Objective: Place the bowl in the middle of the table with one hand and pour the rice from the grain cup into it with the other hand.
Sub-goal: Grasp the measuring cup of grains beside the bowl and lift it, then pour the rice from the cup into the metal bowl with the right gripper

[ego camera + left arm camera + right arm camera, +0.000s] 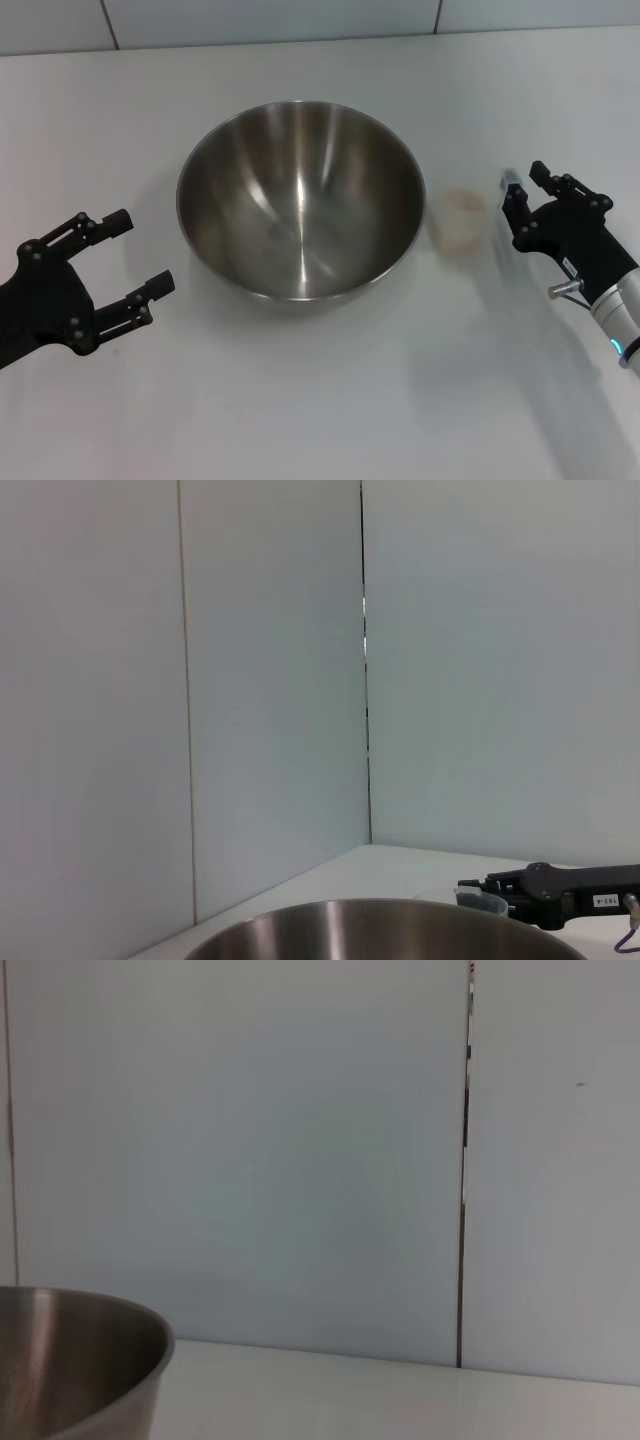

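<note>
The steel bowl stands upright in the middle of the white table; its inside looks empty. The clear grain cup stands upright just right of the bowl, with pale rice in it. My left gripper is open and empty, left of the bowl and apart from it. My right gripper is half open and closing, its fingers at the cup's right rim. The left wrist view shows the bowl's rim, the cup and the right gripper beyond. The right wrist view shows the bowl's side.
A white panelled wall runs along the table's far edge. Nothing else stands on the tabletop.
</note>
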You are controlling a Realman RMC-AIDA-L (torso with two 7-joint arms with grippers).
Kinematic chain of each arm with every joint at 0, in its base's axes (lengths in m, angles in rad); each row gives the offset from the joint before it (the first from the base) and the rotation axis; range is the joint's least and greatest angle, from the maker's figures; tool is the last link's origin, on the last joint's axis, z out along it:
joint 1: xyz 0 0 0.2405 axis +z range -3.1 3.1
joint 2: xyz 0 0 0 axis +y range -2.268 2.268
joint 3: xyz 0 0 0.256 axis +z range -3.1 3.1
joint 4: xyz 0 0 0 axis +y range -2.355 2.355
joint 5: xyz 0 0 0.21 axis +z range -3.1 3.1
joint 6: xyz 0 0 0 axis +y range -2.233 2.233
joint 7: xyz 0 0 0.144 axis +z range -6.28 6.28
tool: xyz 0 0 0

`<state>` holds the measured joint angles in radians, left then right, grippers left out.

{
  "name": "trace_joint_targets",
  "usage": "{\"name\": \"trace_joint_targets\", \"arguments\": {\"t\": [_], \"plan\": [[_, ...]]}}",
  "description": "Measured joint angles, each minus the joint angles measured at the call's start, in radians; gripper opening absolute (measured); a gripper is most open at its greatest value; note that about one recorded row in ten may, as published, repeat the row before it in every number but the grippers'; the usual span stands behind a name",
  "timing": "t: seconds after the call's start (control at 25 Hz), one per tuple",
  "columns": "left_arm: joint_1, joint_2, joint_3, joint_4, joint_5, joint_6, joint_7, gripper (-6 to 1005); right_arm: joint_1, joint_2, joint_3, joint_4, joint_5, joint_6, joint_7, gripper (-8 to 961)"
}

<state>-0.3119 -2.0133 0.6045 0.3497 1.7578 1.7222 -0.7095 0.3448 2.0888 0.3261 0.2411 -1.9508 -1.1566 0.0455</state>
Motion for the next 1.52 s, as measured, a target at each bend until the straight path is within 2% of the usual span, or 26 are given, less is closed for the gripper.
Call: {"name": "trace_joint_targets", "arguments": {"t": [0.12,0.72,0.88,1.0,1.04,1.08,1.2,1.24,1.52], "plan": [[0.0,0.0,-0.001,0.0,0.0,0.001,0.001,799,0.0,0.001,0.004,0.0,0.002,0.0,0.002,331],[0.001,-0.001,-0.003,0.0,-0.002,0.004,0.003,799,0.0,0.0,0.001,0.0,-0.002,-0.008,0.064,13],[0.001,-0.001,-0.003,0.0,-0.002,0.003,0.004,799,-0.008,0.0,0.014,0.0,-0.001,-0.033,0.065,12],[0.001,-0.001,-0.003,0.0,-0.002,0.002,0.004,799,-0.018,-0.003,0.042,0.003,0.001,-0.108,0.078,12],[0.001,-0.001,-0.003,0.0,-0.002,0.002,0.004,799,-0.018,-0.007,0.057,0.0,0.001,-0.178,0.102,12],[0.001,-0.001,-0.003,0.0,-0.002,0.002,0.004,799,-0.018,-0.007,0.057,0.0,0.001,-0.178,0.102,12],[0.001,-0.001,-0.003,0.0,-0.001,0.003,0.004,799,0.008,-0.012,0.072,-0.036,0.002,-0.248,0.164,11],[0.001,-0.001,-0.003,0.0,0.0,0.003,0.004,799,0.039,-0.012,0.072,-0.07,0.002,-0.279,0.205,13],[0.0,-0.004,-0.002,0.0,0.006,0.0,0.004,800,0.097,-0.013,0.073,-0.094,0.002,-0.34,0.22,13]]}}
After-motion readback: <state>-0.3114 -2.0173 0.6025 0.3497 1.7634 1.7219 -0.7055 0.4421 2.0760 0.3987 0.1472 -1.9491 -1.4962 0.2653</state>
